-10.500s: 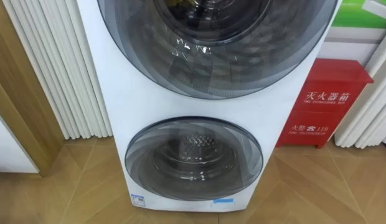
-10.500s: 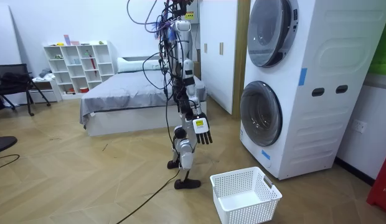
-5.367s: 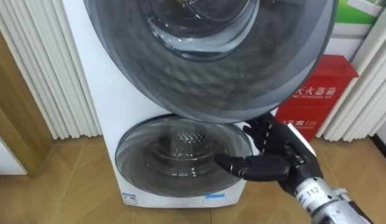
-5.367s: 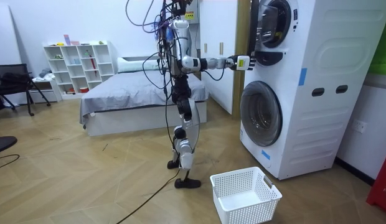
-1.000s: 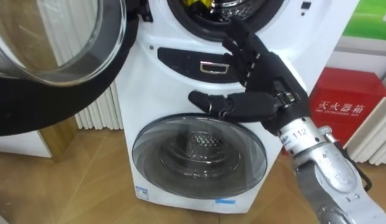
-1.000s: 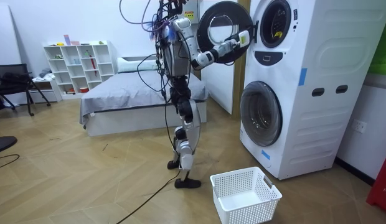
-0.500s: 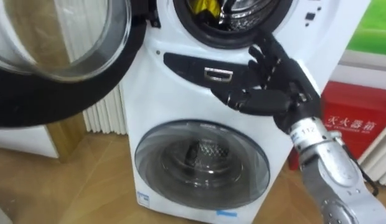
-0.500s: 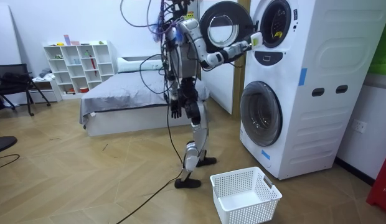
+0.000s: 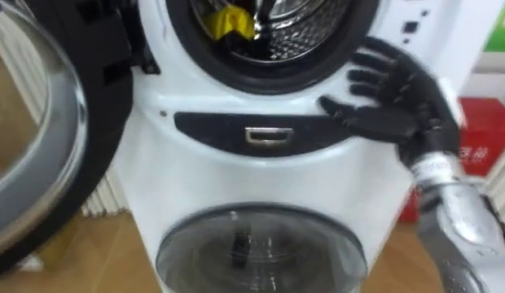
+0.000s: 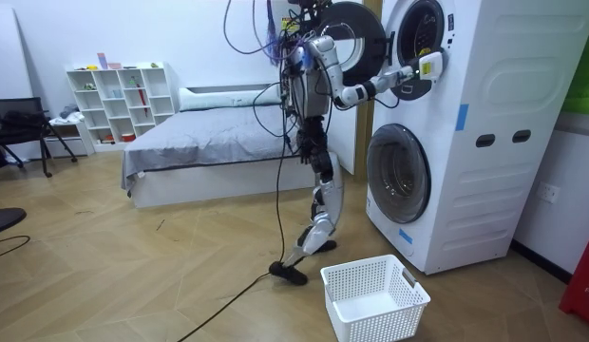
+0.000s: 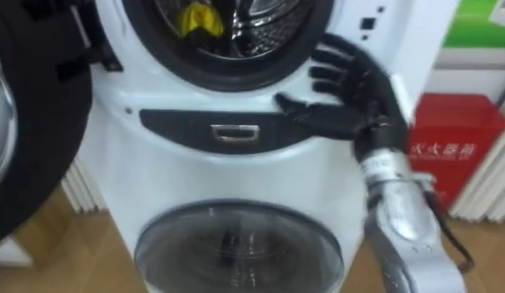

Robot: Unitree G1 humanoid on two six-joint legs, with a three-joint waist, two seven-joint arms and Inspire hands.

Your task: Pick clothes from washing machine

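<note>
R hand raised; fingers spread

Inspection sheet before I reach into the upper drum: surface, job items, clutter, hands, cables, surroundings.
surface: wood floor; white basket stands on it by the washing machine and looks empty.
job's things: yellow garment lies in the upper drum; upper door hangs open to the left; lower door shut.
clutter: nothing seen.
hands: right hand open, fingers spread, holding nothing, just right of the drum mouth; contact with the machine unclear.
cables: only the robot's own.
surroundings: red box right of the machine; bed, shelf and chair behind the robot.
</note>
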